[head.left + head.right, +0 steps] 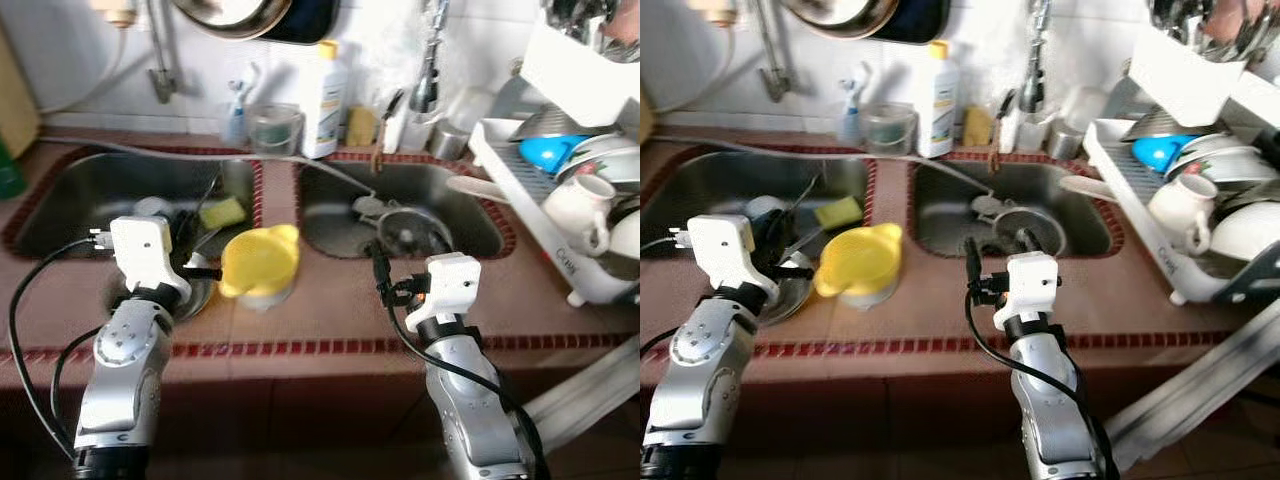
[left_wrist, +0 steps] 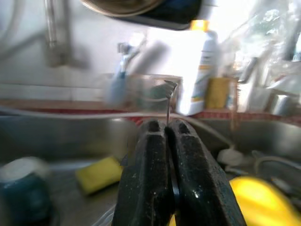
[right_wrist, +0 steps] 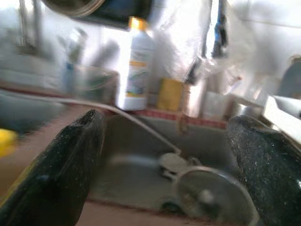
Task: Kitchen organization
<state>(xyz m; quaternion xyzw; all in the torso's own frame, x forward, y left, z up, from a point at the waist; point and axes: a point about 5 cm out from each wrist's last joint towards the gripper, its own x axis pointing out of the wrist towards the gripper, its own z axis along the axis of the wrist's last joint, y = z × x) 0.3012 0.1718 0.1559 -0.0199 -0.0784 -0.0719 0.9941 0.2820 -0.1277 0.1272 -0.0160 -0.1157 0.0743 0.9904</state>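
While our left gripper (image 2: 167, 129) pinches a thin, stiff utensil (image 2: 168, 101) mid-frame, right gripper (image 3: 164, 155) gapes wide; yellow jug (image 1: 259, 262) looks light, grab its rim.

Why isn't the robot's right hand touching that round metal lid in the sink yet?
Apart. In the right wrist view the right gripper has open jaws, with the lid lying beyond them in the sink.

home kitchen | double steel sink (image 1: 130, 195) | dish rack (image 1: 560, 200) with crockery | detergent bottle (image 1: 325, 100) | tiled wall
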